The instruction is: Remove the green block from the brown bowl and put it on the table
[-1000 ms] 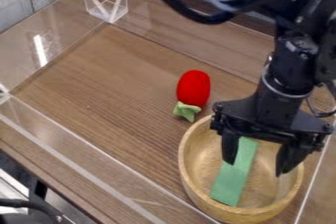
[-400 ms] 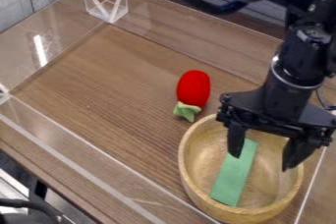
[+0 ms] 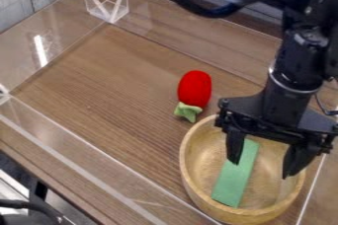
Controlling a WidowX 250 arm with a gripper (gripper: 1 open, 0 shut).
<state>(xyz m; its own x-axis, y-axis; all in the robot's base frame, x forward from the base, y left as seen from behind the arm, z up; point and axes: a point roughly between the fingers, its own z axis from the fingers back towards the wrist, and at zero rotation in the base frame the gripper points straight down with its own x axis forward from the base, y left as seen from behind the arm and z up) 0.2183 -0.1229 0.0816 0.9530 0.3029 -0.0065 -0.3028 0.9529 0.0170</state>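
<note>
The brown bowl (image 3: 201,174) sits at the lower right of the table (image 3: 106,81), wide and shallow with a thick tan rim. Inside it lies the green block (image 3: 235,182), a flat light-green bar leaning from the bowl's floor up toward the far side. My gripper (image 3: 268,148) hangs straight down over the bowl, open, its two black fingers (image 3: 234,142) straddling the upper end of the block. I cannot tell whether the fingers touch the block. The block's top end is partly hidden behind the gripper.
A red rounded object with a small green base (image 3: 193,94) stands just left of the bowl's far rim. Clear acrylic walls (image 3: 53,41) border the table, with a clear bracket (image 3: 106,5) at the back left corner.
The gripper stays open over the bowl and has barely shifted; the block lies where it was.
</note>
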